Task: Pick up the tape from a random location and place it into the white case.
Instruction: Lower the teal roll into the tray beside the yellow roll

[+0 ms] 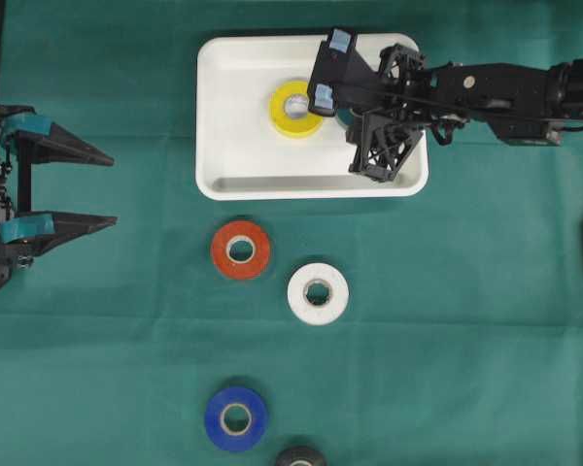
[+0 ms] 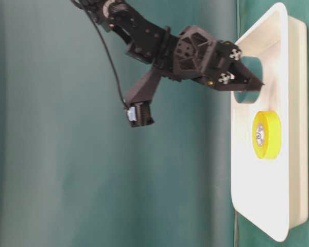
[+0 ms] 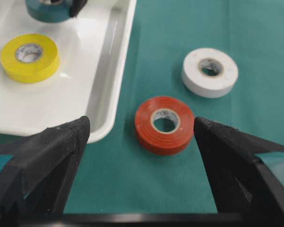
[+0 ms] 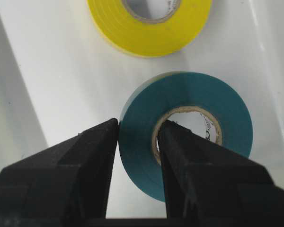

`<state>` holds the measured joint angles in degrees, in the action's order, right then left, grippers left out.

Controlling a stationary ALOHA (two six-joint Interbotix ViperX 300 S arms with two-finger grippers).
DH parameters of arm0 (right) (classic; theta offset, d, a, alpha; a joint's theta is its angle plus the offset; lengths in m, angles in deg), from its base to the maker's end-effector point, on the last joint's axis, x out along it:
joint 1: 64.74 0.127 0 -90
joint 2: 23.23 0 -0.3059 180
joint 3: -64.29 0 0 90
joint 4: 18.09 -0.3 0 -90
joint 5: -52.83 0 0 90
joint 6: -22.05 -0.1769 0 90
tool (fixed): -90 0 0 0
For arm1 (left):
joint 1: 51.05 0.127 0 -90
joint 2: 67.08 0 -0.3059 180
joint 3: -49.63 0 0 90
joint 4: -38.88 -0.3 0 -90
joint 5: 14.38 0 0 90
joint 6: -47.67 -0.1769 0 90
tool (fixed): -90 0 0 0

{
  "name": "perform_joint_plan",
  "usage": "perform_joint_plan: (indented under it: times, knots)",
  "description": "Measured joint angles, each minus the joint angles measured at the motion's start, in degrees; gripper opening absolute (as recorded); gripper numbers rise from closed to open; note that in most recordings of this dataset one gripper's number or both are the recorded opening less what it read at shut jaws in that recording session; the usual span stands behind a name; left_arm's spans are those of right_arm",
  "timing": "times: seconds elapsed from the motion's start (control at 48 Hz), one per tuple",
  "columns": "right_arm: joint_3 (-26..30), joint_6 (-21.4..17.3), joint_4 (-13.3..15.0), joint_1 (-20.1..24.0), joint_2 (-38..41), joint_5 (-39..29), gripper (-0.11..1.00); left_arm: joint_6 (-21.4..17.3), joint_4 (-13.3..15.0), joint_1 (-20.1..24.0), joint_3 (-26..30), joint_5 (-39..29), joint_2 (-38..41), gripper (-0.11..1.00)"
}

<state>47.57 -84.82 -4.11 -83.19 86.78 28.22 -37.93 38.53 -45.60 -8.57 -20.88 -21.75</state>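
While your right gripper (image 4: 137, 142) is clamped on the wall of the teal tape roll (image 4: 199, 127), one finger outside and one in the core, that roll sits low inside the white case (image 1: 223, 116), just beside the yellow roll (image 1: 295, 108) already lying there. You have yet to let go. Your left gripper (image 3: 142, 137) waits wide open and empty at the left. Outside the case lie the red roll (image 1: 240, 249), white roll (image 1: 318, 293), blue roll (image 1: 235, 418) and a dark roll (image 1: 300, 457) at the near edge.
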Motion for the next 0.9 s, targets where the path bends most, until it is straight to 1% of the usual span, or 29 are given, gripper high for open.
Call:
perform_joint_plan:
  times: [0.25, 0.583, 0.624, 0.645, 0.666, 0.687, 0.729, 0.812, 0.853, 0.895]
  knots:
    - [-0.7, 0.0, 0.0, -0.1, 2.3, 1.0, 0.30, -0.1, 0.0, 0.0, 0.0, 0.0, 0.0, 0.91]
    - [-0.7, -0.1, 0.2, -0.1, 2.4, 1.0, 0.30, -0.1, -0.1, 0.0, 0.0, 0.0, 0.1, 0.91]
    - [-0.7, -0.1, 0.2, -0.1, 2.4, 1.0, 0.31, -0.1, -0.1, 0.0, 0.0, 0.0, 0.1, 0.91]
    - [-0.7, -0.1, 0.0, -0.1, 2.4, 1.0, 0.34, -0.1, 0.0, 0.0, 0.1, 0.0, 0.1, 0.91]
    - [-0.6, -0.1, 0.0, -0.1, 2.4, 1.1, 0.40, -0.1, 0.0, 0.0, 0.0, 0.0, 0.1, 0.91]
    - [-0.6, -0.1, 0.0, -0.2, 2.4, 1.0, 0.48, -0.1, -0.1, 0.0, 0.1, 0.0, 0.0, 0.91]
    - [-0.4, -0.1, 0.2, -0.2, 2.4, 1.0, 0.61, -0.1, 0.0, 0.0, 0.0, 0.0, 0.0, 0.91]
    - [0.2, 0.0, 0.2, -0.3, 2.4, 0.8, 0.82, -0.1, 0.0, 0.0, 0.1, 0.0, 0.0, 0.91]
    - [0.5, -0.1, 0.2, -0.3, 2.4, 0.4, 0.89, -0.1, 0.0, 0.0, 0.1, 0.0, 0.0, 0.91]
    - [0.9, -0.1, 0.2, -0.3, 2.4, -0.2, 0.92, -0.1, 0.0, 0.0, 0.0, 0.0, 0.0, 0.91]
